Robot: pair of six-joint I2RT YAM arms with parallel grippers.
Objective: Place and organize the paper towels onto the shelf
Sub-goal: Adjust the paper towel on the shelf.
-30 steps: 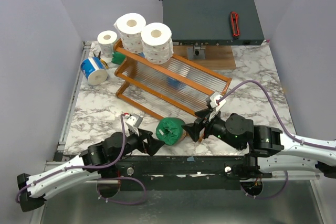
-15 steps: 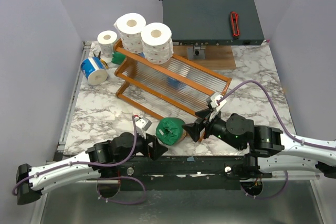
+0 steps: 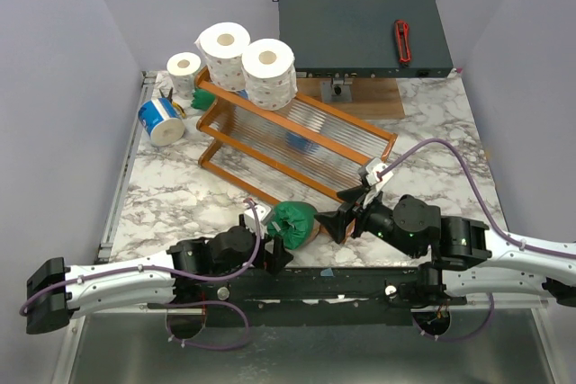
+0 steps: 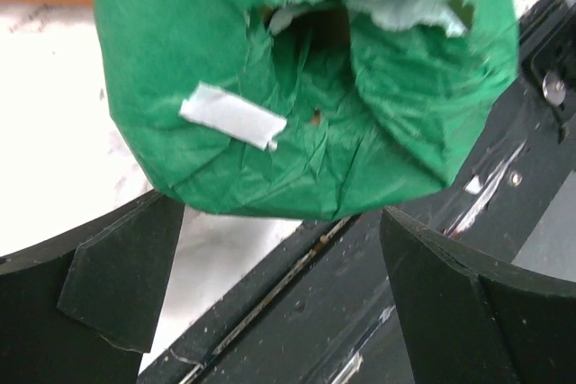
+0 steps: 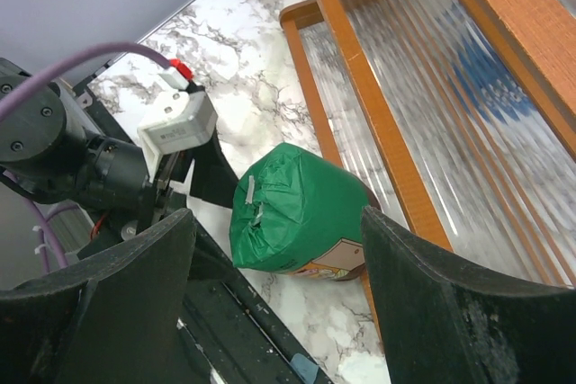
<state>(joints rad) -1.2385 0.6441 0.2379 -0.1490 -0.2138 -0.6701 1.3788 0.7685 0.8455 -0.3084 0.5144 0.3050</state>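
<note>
- One green-wrapped paper towel roll (image 3: pixel 292 222) lies on its side at the near edge of the white marble bench (image 3: pixel 171 191). It is just beside the near corner of the long three-tier shelf of orange-brown wood and clear ribbed plastic (image 3: pixel 270 146). Its crumpled end, with a scrap of white tape, faces the left arm.
- The left fingers (image 4: pixel 117 285) are spread wide, both tips just short of that end. They pinch nothing.
- The right fingers (image 5: pixel 450 312) are spread apart too, aimed at the roll from the right and holding nothing.
- Six rolls can be counted.
  - Two fat bare white rolls (image 3: pixel 245 60) stand upright, touching, on the shelf's far-left end.
  - One smaller bare white roll (image 3: pixel 184 67) stands on the bench to the left of them.
  - One blue-wrapped roll (image 3: pixel 162 121) lies near the left edge.
  - A second green-wrapped roll (image 3: pixel 202 96) is partly hidden by the shelf's end.
- A blue patch (image 3: pixel 297 139) shows through the ribbed plastic; what it is cannot be told.
- The shelf sits skewed, from far left to mid right. Bare marble shows to its near left and along the right side.
- One flat dark grey metal box (image 3: pixel 364 33) lies at the far edge, with one red-handled tool (image 3: pixel 401 40) on it.
</note>
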